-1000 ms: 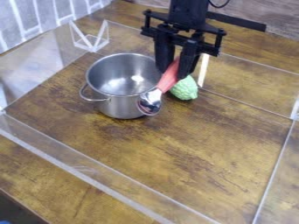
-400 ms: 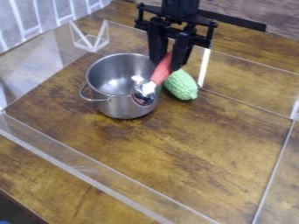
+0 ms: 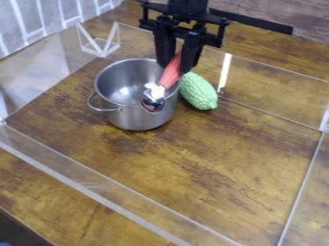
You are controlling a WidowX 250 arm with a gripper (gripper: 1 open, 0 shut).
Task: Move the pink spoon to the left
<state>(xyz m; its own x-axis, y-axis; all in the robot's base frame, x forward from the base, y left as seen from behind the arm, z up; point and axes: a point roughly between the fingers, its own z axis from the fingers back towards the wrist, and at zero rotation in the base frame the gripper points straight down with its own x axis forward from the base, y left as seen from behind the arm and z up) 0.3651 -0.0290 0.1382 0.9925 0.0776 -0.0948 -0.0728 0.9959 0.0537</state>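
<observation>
In the camera view, the gripper (image 3: 179, 60) clamps the pink spoon (image 3: 164, 79) by its handle, bowl end hanging over the metal pot (image 3: 131, 93). Carry it left above the rim, clear of the green vegetable (image 3: 198, 90), then lower onto bare table (image 3: 193, 173)

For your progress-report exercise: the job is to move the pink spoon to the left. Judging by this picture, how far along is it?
Done: the gripper has the pink spoon pinched by its handle and lifted. In hand: the spoon hangs tilted, its bowl over the pot, left of the green vegetable. Left: setting it down on the table and letting go.
</observation>
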